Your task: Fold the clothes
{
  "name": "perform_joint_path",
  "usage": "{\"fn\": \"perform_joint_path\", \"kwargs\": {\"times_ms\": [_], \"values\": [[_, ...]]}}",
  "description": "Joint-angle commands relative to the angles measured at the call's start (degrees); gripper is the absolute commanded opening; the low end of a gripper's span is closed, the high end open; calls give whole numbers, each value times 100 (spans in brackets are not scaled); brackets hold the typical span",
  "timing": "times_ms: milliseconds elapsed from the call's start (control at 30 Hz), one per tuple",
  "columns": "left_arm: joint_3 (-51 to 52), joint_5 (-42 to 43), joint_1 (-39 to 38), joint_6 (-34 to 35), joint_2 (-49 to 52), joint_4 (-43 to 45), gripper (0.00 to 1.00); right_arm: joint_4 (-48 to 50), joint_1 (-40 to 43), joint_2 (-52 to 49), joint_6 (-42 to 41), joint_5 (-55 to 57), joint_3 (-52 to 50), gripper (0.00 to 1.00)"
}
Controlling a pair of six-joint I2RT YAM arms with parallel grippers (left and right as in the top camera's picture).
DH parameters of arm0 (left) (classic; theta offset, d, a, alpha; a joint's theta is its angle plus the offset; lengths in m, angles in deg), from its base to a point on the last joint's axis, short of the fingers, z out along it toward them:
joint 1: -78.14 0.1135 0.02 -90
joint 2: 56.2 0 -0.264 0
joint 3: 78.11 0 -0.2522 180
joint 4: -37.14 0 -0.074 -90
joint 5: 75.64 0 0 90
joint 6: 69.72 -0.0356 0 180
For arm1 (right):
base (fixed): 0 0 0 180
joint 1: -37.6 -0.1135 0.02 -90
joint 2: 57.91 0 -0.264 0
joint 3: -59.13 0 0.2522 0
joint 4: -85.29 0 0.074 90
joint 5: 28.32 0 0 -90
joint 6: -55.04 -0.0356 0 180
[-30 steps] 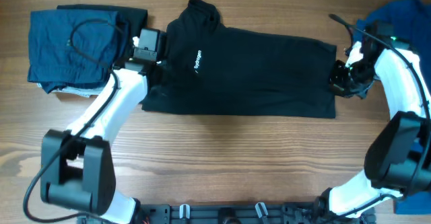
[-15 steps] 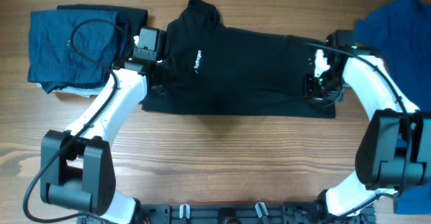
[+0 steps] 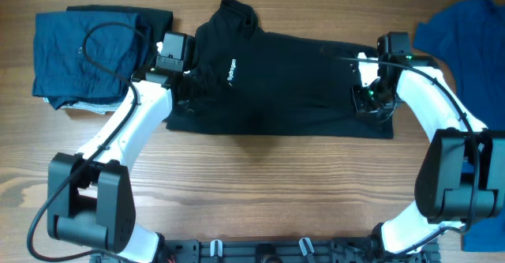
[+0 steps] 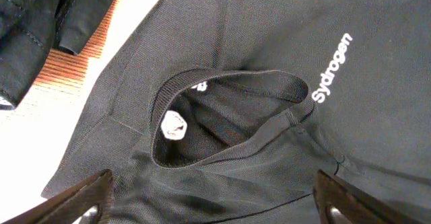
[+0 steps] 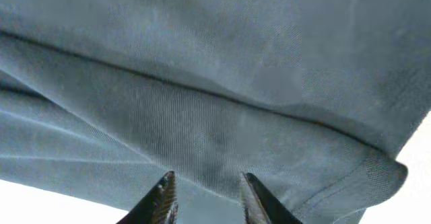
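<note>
Shirt point(image 3: 292, 81): black, spread flat mid-table point(image 3: 252, 192), collar toward 9 o'clock, hem toward 3 o'clock, white logo point(image 3: 231, 69) facing up.
Left gripper point(image 4: 214, 197): fingers spread wide, holding nothing, over open collar at shirt's 9 o'clock.
Right gripper point(image 5: 209, 198): fingers narrowly apart, fabric showing in gap, low over hem end at 3 o'clock.
Navy pile point(image 3: 87, 54): 10 o'clock.
Blue shirt point(image 3: 465, 42): 2 o'clock, at edge.

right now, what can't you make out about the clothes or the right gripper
Right gripper: right wrist view too close to show whether it pinches the black collared shirt.
Royal-blue shirt: cut off by overhead's right edge.
Pale layer under navy pile: overhead, only an edge shows.
</note>
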Motion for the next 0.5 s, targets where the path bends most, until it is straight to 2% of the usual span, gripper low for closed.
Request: {"fn": "perform_joint_path", "kwargs": {"times_ms": [0,133,267,400,467], "values": [[-52,48,15,-7,-13,0,97,35,-2,39,289,81,-208,42],[-52,48,15,-7,-13,0,98,190,-7,39,317,79,-396,50],[-52,48,15,-7,-13,11,98,645,-9,39,555,243,-608,51],[-52,48,15,-7,-13,17,98,970,-9,39,577,337,-645,45],[-52,48,15,-7,-13,15,98,1060,-9,39,570,494,-645,36]]}}
